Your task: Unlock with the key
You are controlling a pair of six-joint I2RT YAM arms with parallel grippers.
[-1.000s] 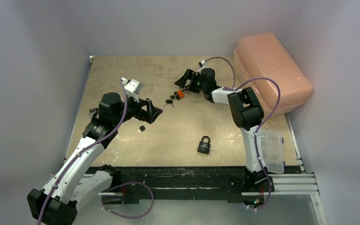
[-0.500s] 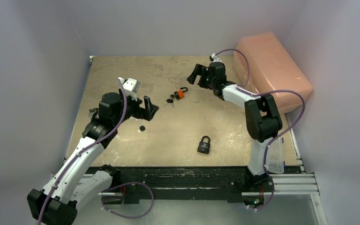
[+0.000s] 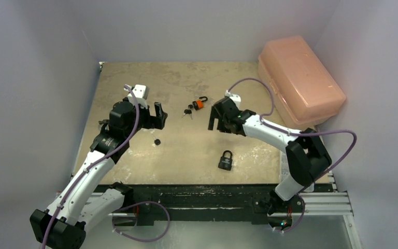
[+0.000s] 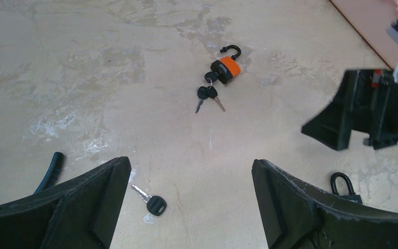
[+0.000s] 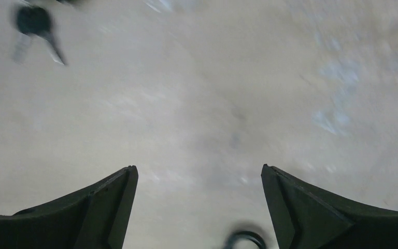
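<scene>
1. Since blur smears the right wrist view, only a dark key bunch (image 5: 33,23) at its top left and a black arc (image 5: 244,239) cut by the bottom edge show. I cannot tell what the arc belongs to.
2. From the left wrist, the black padlock (image 4: 344,185) shows just its shackle and top, the rest hidden behind the left claw (image 4: 189,162). Blue tool handles (image 4: 49,171) are cut off at the left edge.
3. Both claws stand spread apart and empty. The right claw (image 3: 215,120) hovers over the worktop (image 3: 186,150), between the two padlocks.
4. The orange padlock (image 3: 199,103) lies flat mid-worktop with its shackle swung open. Its long axis runs diagonally, shackle toward the far right, key bunch at its base toward the near left.
5. The loose key (image 4: 153,202) lies near the left claw, its blade pointing away and leftward.
</scene>
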